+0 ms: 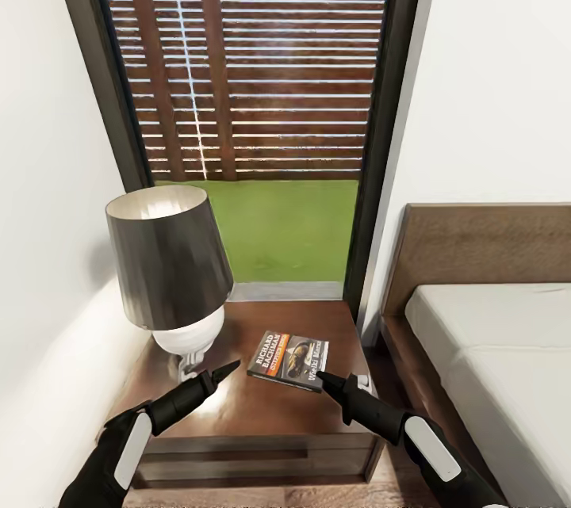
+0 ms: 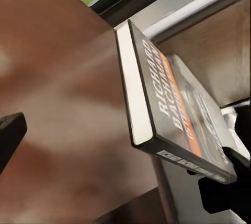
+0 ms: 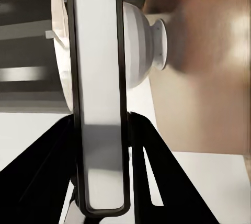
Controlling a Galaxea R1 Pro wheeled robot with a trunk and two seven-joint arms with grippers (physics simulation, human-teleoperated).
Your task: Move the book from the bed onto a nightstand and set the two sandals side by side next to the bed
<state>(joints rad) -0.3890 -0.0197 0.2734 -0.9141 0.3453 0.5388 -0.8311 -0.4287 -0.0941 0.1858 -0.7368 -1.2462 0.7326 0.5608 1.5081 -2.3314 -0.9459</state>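
My right gripper (image 1: 329, 381) is shut on the book (image 1: 287, 360), holding it by its near right corner low over the dark brown nightstand (image 1: 262, 413). The cover faces up, with white lettering and an orange band (image 2: 172, 103). In the right wrist view the book's pale edge (image 3: 97, 103) sits between my two black fingers. I cannot tell whether the book touches the top. My left gripper (image 1: 226, 369) is open just left of the book, near the lamp's foot; one finger (image 2: 9, 135) shows in its wrist view. The sandals are out of view.
A lamp (image 1: 170, 262) with a dark shade and white base (image 3: 141, 43) takes the nightstand's left half. The bed (image 1: 492, 349), with its brown headboard, lies to the right. A tall window (image 1: 262, 96) with fence and grass stands behind, and a white wall is on the left.
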